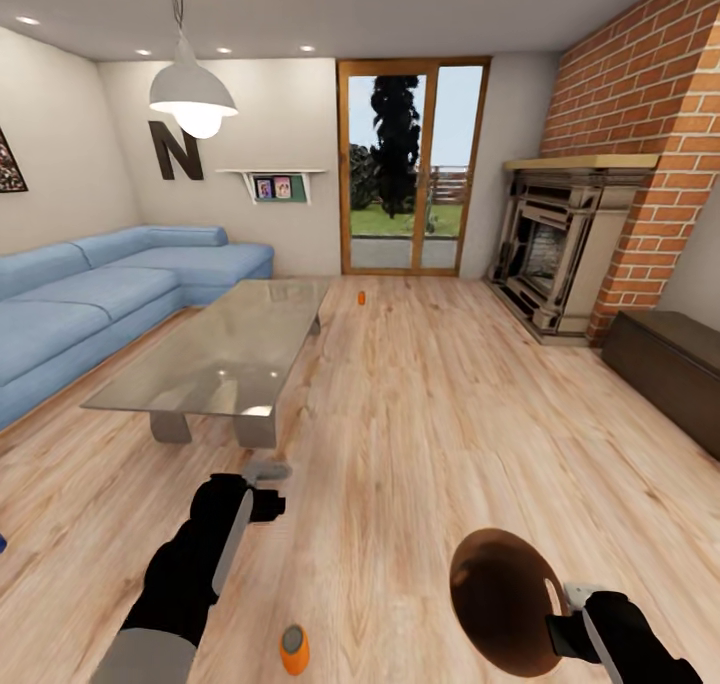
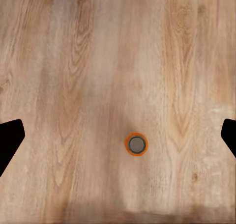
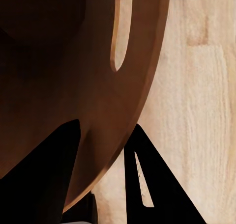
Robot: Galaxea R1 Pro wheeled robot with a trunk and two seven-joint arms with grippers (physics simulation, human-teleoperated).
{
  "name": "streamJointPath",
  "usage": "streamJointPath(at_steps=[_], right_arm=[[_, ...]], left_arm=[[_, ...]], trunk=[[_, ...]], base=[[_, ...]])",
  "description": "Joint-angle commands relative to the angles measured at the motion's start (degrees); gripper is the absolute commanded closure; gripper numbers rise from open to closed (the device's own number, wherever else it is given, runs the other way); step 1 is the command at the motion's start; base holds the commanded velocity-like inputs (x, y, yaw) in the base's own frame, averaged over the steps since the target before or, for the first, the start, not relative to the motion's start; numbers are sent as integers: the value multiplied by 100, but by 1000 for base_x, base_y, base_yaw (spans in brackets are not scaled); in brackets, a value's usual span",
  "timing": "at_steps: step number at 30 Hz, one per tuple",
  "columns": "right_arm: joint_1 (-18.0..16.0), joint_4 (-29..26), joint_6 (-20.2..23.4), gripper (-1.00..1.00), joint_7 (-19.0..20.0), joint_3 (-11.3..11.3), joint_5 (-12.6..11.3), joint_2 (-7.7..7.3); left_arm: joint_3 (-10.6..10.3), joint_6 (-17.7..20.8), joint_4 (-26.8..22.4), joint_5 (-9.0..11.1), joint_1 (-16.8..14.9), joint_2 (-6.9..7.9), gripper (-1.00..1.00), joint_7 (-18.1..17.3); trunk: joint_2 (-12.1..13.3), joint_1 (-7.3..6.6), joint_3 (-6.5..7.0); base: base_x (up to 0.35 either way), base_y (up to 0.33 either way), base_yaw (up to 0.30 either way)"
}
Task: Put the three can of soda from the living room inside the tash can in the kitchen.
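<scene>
Nearest: small orange soda can with silvery top point(image 1: 294, 649), upright on the light wood-plank floor point(image 1: 420, 414), long axis vertical.
Left gripper point(image 1: 262, 487): released, jaws wide; we see the can straight below between them, top facing up point(image 2: 136, 144).
Right gripper point(image 1: 566, 616): we hold the round copper-brown trash can point(image 1: 500, 599) clenched at its rim point(image 3: 105, 150).
Nearer arm: left.
Second orange can point(image 1: 360, 297): far off, beyond the glass-topped low table point(image 1: 220, 349).

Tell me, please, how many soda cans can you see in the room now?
2. One orange can stands upright on the wood floor near the robot, below the left gripper. A second orange can stands far off, before the glass doors. The third may be hidden.
</scene>
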Motion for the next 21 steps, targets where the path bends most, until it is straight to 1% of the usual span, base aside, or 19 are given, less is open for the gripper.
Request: streamJointPath(at_steps=[1,3,5,6,7,8,9,12,13,18,21], right_arm=[[-3,-1,4,100,14,1,-57,-1],[-3,1,7,100,14,4,-57,-3],[-4,2,8,100,14,5,-57,-4],[-4,3,9,100,14,6,-57,-4],[-4,3,10,100,14,11,-56,-1],[-4,4,11,100,14,13,-56,2],[-4,4,11,100,14,16,-56,5],[-4,4,11,100,14,22,-57,17],[-4,4,11,100,14,24,-57,21],[-4,4,11,100,14,38,-56,38],[-4,4,11,100,14,40,-55,38]], left_arm=[[0,0,285,35,-147,-8,-100,-1],[0,0,852,172,-416,-18,-100,-2],[0,0,1465,378,-649,-23,-100,-3],[0,0,2132,603,-871,-26,-100,-3],[0,0,3110,889,-1247,-24,-100,-4],[0,0,3408,955,-1370,-20,-100,-4],[1,0,3974,1053,-1573,-17,-100,-4],[4,0,4693,1161,-1794,-10,-100,0],[7,0,4797,1176,-1823,-9,-100,1],[32,0,5109,1224,-1908,6,-100,0],[40,0,5163,1236,-1923,13,-100,6]], trunk=[[-1,0,0],[-1,0,0],[-1,0,0],[-1,0,0],[-1,0,0],[-1,0,0],[-1,0,0],[-1,0,0],[-1,0,0],[-1,0,0],[-1,0,0]], base=[[218,118,0],[157,85,0],[100,54,0],[57,31,0],[29,16,0],[23,13,0],[15,8,0],[9,5,0],[5,3,0],[3,1,0],[0,0,0]])
